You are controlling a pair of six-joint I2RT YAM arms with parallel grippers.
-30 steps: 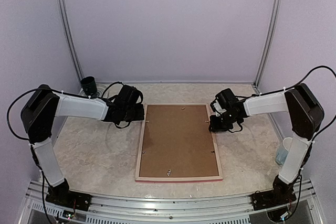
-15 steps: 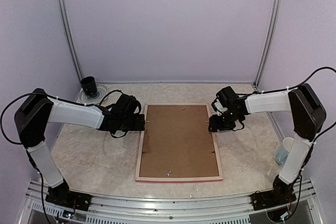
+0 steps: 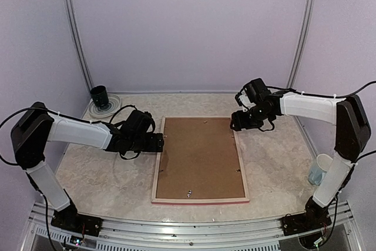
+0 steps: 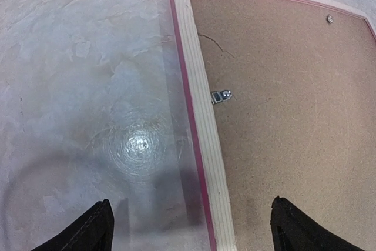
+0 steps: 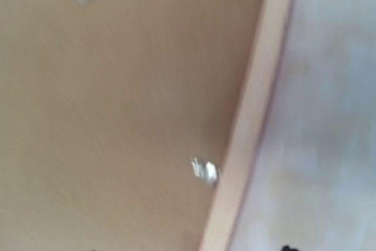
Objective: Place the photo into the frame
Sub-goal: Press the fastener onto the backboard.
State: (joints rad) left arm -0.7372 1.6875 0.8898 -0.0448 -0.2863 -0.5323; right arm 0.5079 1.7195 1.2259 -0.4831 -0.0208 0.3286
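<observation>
Finds thin pink-edged, pale-wood rectangular frame (image 4: 200,110) lying face-down, brown fibreboard backing (image 3: 200,163) in place, photo unseen. Shows left gripper (image 4: 191,230) slid nearer, now spread wide, empty; right gripper (image 3: 237,123) shifted farther, spread unclear. Suggests release.

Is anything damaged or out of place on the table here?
Yes: the brown backing board in the frame has a thin crack near its left edge, seen from the left wrist. Nothing else stands out.

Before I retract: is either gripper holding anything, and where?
Nothing is held. The frame lies flat; the left gripper is open over its left edge, the right gripper open near its far right corner.
</observation>
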